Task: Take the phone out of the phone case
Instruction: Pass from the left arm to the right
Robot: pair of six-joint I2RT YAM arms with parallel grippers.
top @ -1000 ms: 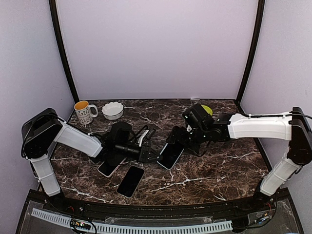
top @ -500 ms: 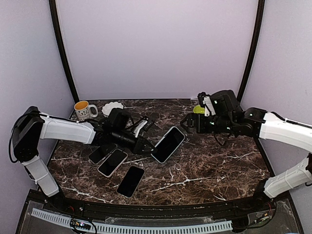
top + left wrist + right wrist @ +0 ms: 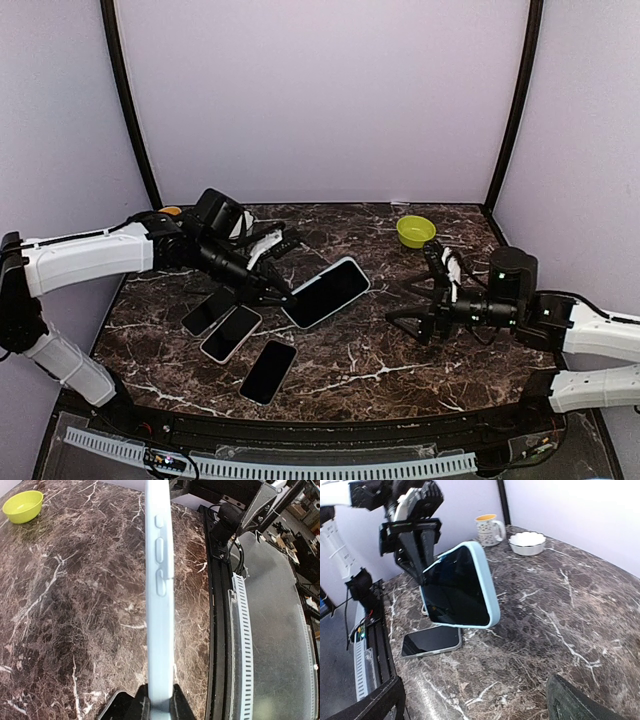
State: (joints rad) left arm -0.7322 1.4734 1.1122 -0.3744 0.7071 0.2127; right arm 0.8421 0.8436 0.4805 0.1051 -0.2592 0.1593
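A phone in a light blue case (image 3: 325, 292) is held off the table, screen tilted up, gripped at its left end by my left gripper (image 3: 283, 296). In the left wrist view the case (image 3: 160, 580) runs edge-on from between my shut fingers (image 3: 134, 706). In the right wrist view the cased phone (image 3: 460, 587) hangs above the table, the left gripper (image 3: 412, 535) behind it. My right gripper (image 3: 415, 295) is open wide and empty, to the right of the phone and apart from it; its fingertips (image 3: 380, 700) frame the bottom of its own view.
Three other phones (image 3: 209, 311) (image 3: 231, 333) (image 3: 268, 371) lie on the marble table (image 3: 440, 370) below the left arm; one shows in the right wrist view (image 3: 431, 641). A green bowl (image 3: 415, 231) stands back right. A mug (image 3: 487, 527) and a white bowl (image 3: 526, 542) stand back left.
The left gripper has lifted the cased phone and carried it left and back. The right gripper has drawn away from the phone to the right and toward the near edge.
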